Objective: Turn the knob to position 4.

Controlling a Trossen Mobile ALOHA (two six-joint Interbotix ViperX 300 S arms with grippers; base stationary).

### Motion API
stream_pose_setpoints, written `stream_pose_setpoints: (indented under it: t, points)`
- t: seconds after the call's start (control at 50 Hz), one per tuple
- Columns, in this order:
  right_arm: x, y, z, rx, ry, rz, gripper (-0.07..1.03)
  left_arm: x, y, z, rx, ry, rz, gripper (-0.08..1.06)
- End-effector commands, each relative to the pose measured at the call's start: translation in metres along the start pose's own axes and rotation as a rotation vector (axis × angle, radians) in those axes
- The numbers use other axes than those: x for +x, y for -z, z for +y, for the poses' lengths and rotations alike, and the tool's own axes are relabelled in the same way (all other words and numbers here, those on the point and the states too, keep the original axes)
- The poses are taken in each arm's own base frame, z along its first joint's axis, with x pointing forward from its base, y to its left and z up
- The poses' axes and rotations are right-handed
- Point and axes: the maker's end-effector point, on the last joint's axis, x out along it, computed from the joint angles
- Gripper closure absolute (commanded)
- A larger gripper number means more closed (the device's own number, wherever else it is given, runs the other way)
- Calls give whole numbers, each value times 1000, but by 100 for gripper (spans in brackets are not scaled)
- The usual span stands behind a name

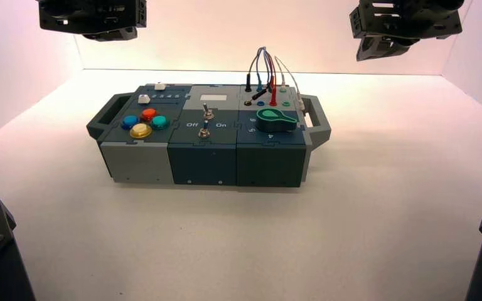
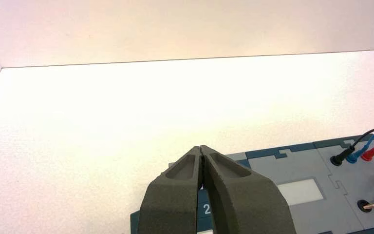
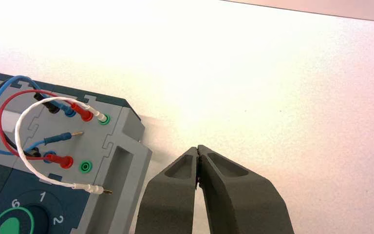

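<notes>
The green teardrop knob (image 1: 275,119) sits on the dark blue panel at the right end of the box (image 1: 204,160). Its edge also shows in the right wrist view (image 3: 10,226), with the arc digits 6, 1 and 2 beside it. The arc's 4 is out of that view and the knob's tip is hidden there. My right gripper (image 3: 197,147) is shut and empty, held high beyond the box's right handle (image 3: 121,170). My left gripper (image 2: 201,147) is shut and empty, high over the box's far left part, above a straight digit row.
Red, blue, teal and yellow push buttons (image 1: 143,121) sit on the box's left. A metal toggle switch (image 1: 206,119) stands between Off and On. Looped wires (image 1: 268,69) plug into sockets behind the knob. White walls close the back and sides.
</notes>
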Motion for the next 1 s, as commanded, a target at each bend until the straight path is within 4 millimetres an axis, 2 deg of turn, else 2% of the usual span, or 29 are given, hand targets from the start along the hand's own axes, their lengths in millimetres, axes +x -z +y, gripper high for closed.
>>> stream_pose_setpoints:
  t: [0.02, 0.46, 0.78, 1.0]
  points:
    - [-2, -14, 2, 4, -6, -31, 99, 0, -16, -2, -2, 6, -41, 101]
    - [-3, -11, 7, 6, -28, 14, 99, -1, -17, -2, -3, 6, -44, 101]
    - [-3, 2, 32, -36, -109, 137, 99, -1, -17, -3, -2, 8, -44, 101]
    - [-4, 10, 37, -41, -131, 190, 99, 1, -16, -2, -2, 6, -39, 101]
